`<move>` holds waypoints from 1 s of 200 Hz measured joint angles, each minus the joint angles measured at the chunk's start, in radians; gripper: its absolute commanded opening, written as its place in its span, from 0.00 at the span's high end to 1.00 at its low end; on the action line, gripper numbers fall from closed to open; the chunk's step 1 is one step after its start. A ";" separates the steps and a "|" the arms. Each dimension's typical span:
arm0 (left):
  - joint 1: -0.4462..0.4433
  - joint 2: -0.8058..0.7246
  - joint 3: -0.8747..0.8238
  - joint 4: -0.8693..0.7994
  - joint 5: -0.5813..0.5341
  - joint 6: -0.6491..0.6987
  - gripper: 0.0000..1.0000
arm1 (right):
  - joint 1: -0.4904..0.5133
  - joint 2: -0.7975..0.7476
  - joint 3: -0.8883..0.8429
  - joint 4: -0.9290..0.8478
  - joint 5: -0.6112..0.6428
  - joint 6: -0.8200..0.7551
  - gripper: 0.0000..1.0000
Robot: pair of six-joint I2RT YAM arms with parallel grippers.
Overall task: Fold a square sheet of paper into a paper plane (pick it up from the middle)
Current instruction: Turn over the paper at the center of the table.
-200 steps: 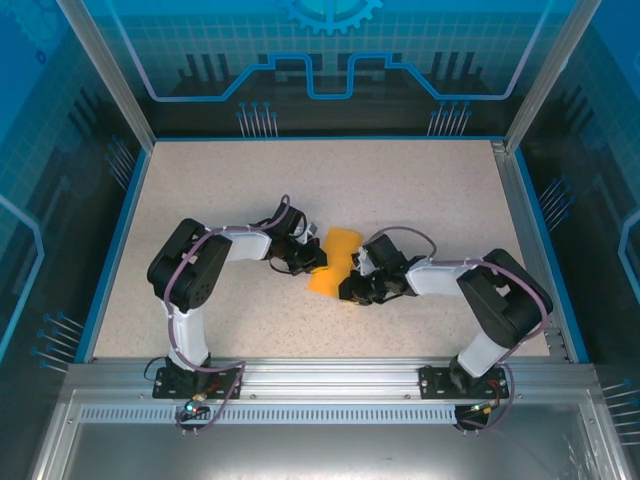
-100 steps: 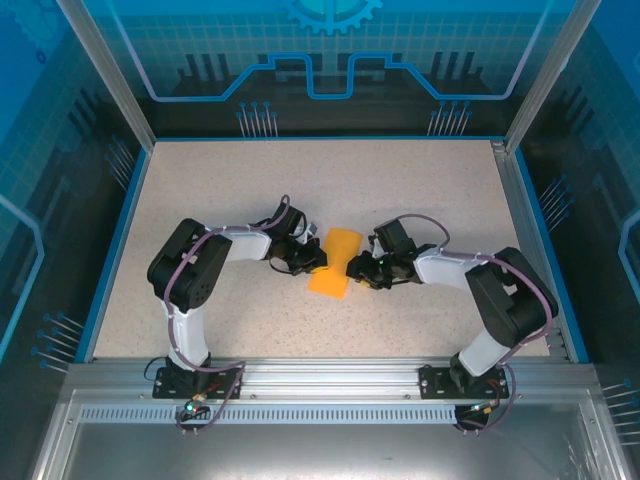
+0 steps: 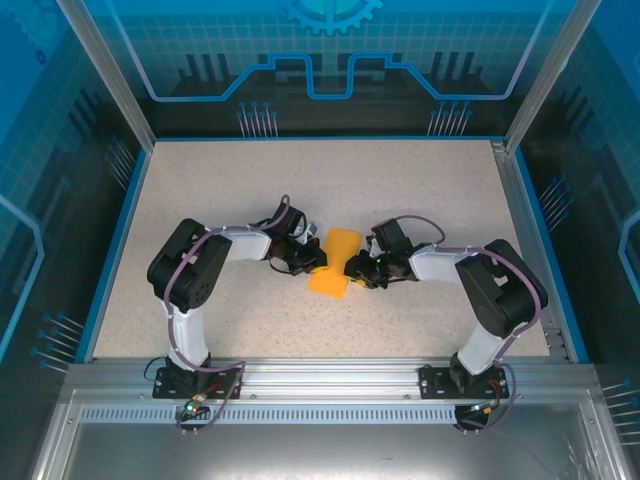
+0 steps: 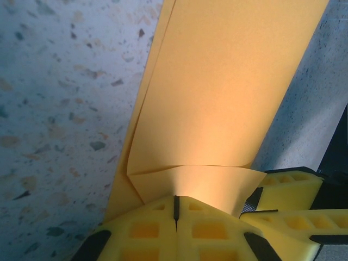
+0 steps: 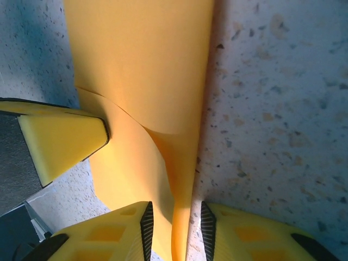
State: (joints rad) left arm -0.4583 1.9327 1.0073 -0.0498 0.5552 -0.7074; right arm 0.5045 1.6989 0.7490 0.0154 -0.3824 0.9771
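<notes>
The square sheet of paper (image 3: 337, 256) lies on the table between the two arms, folded into a narrow orange strip with layered flaps. My left gripper (image 3: 317, 257) meets its left side. In the left wrist view that gripper (image 4: 175, 199) is shut, and a raised flap of the paper (image 4: 228, 81) runs into its fingertips. My right gripper (image 3: 353, 268) is at the strip's right edge. In the right wrist view it (image 5: 176, 213) stands open, with the paper's upright folded edge (image 5: 182, 228) between the pads and a gap on each side.
The speckled tabletop (image 3: 420, 190) has free room all round the paper. Blue-edged walls and metal posts (image 3: 110, 80) fence it in. The left gripper's yellow finger (image 5: 60, 141) rests close beside the right gripper, over the paper.
The right gripper has moved from the strip's near right corner up along its right edge, and its jaws have parted. The paper's right side now lies flatter. The left gripper has stayed put.
</notes>
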 measured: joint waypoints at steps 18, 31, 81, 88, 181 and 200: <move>0.000 0.000 0.000 -0.002 0.000 0.000 0.98 | -0.002 0.007 0.005 0.004 -0.010 0.008 0.68; 0.000 0.000 0.000 -0.002 0.000 0.000 0.98 | -0.002 0.015 0.010 0.014 -0.017 0.014 0.68; 0.000 -0.003 0.000 -0.006 -0.001 0.000 0.98 | -0.001 0.025 0.011 0.048 -0.022 0.026 0.68; 0.000 -0.004 0.000 -0.008 -0.001 0.000 0.98 | -0.001 0.026 0.011 0.057 -0.021 0.026 0.68; 0.000 -0.026 0.000 0.012 -0.001 -0.060 0.94 | -0.001 0.028 -0.010 0.143 -0.044 0.006 0.78; 0.000 -0.046 0.000 0.019 -0.004 -0.073 0.92 | -0.001 0.041 -0.010 0.166 -0.055 -0.002 0.82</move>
State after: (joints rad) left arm -0.4583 1.8866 1.0069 -0.0307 0.5510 -0.7803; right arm 0.5037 1.7401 0.7395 0.1814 -0.4370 0.9756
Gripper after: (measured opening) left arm 0.074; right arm 0.200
